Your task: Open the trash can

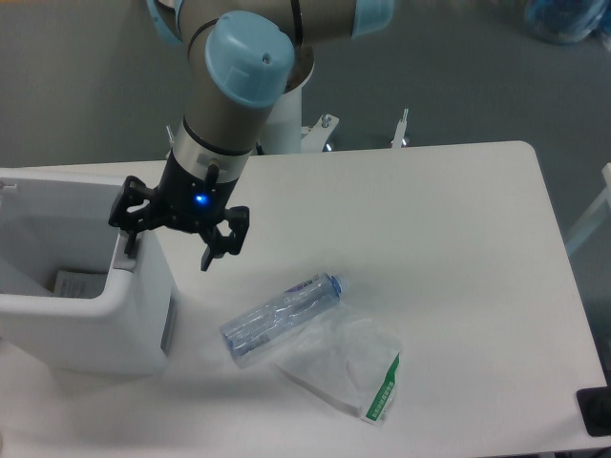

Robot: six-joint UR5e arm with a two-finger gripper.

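The trash can point(86, 329) is a large white boxy bin at the table's left edge. Its top stands open and I see down inside, where a pale flat item point(72, 283) lies on the bottom. A white rim runs along its far side. A grey tab point(170, 324) shows on its right wall. My gripper point(167, 250) is open and hangs over the bin's right rim. One finger point(129, 240) is over the grey tab and the other finger point(206, 258) is outside, over the table. It holds nothing.
A clear plastic bottle point(282, 315) with a blue cap lies on the table just right of the bin. A thin translucent bag with a green strip point(348, 367) lies beside it. A black object point(597, 412) sits at the table's front right corner.
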